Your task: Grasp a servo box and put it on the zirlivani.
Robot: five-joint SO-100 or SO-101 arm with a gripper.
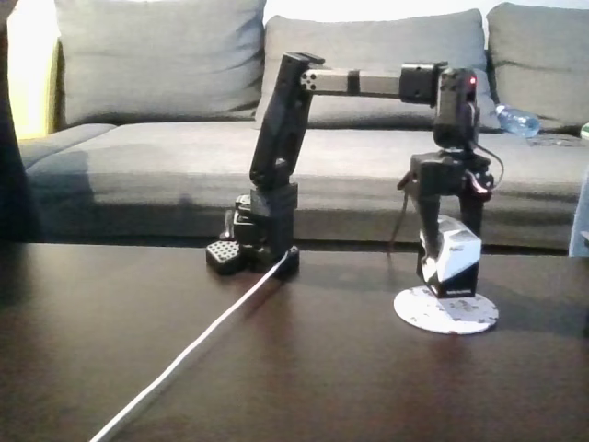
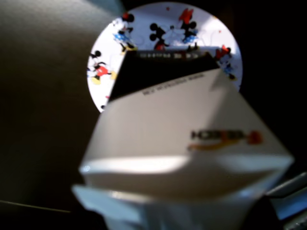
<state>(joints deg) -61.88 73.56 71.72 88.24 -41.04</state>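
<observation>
We judge the box [image 1: 451,261] light, stiff, crushable; our gripper [image 1: 448,276] is closed on its upper sides, over the disc [image 1: 445,311].

A home living room; a grey upholstered sofa [image 1: 166,138] with big back cushions [image 1: 156,55] spans the far side of the fixed view; a low dark wooden coffee table [image 1: 138,322] fills the near ground before it; a plastic water bottle [image 1: 517,120] lies on the sofa seat at far right.
</observation>
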